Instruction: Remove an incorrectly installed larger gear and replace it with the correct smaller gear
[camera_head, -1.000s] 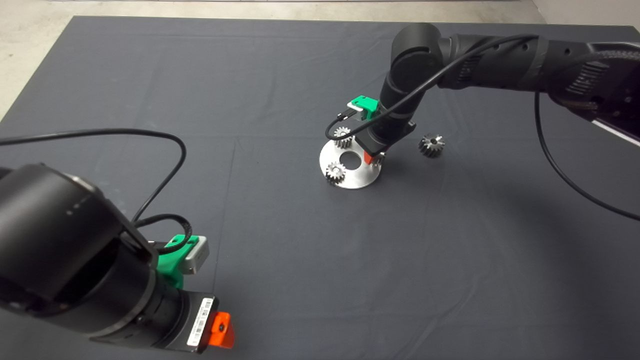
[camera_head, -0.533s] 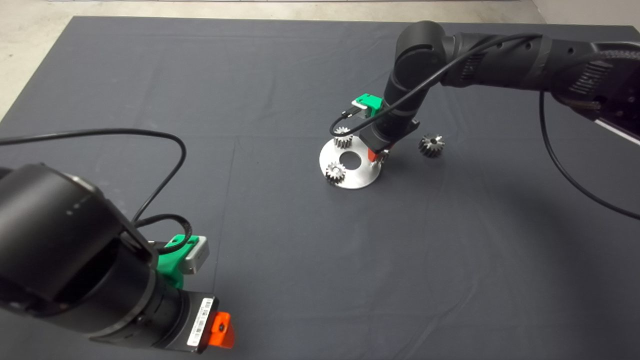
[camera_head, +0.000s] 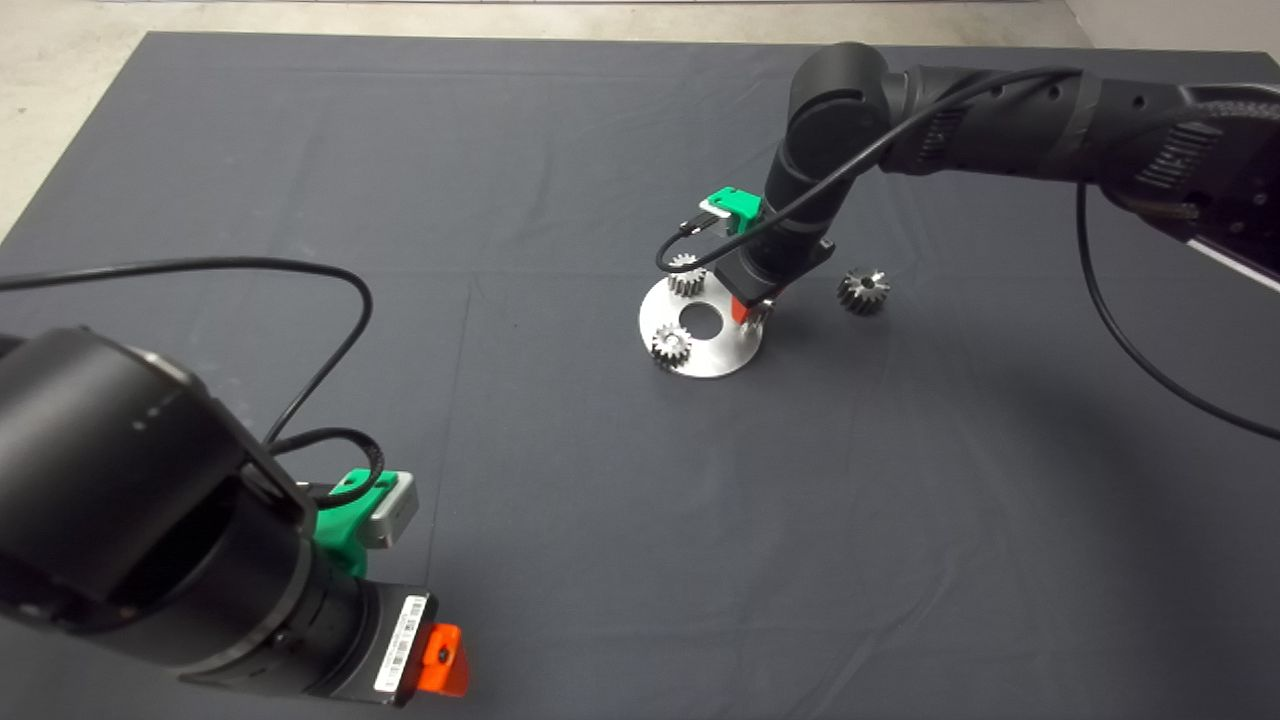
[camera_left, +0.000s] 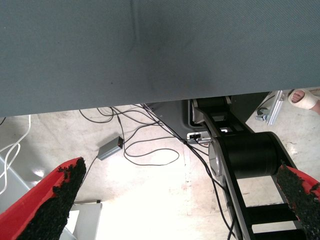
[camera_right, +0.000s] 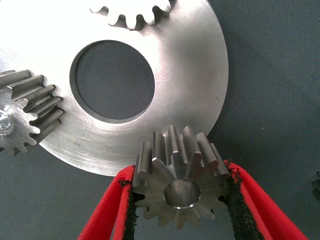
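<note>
My right gripper (camera_head: 750, 312) stands at the right rim of the round steel disc (camera_head: 715, 355) and is shut on the smaller gear (camera_right: 181, 182), a grey-silver gear with coarse teeth. The gear overlaps the disc's rim (camera_right: 200, 65); I cannot tell whether it touches it. Two pale fine-toothed gears (camera_head: 671, 345) (camera_head: 685, 273) sit on the disc around its centre hole. The larger gear (camera_head: 863, 290), with long splayed teeth and a dark centre, lies on the mat to the right of the disc, apart from the gripper. My left gripper (camera_head: 440, 665) is parked at the lower left, open and empty.
The dark mat (camera_head: 600, 520) stretches wide around the disc. The right arm's black cable (camera_head: 670, 255) loops over the far gear on the disc. The left wrist view shows the floor with cables (camera_left: 145, 150) and a person's foot (camera_left: 304, 97) beyond the mat edge.
My right gripper has shifted slightly up and to the right with the smaller gear in it, staying at the disc's right rim. The left arm has not moved.
</note>
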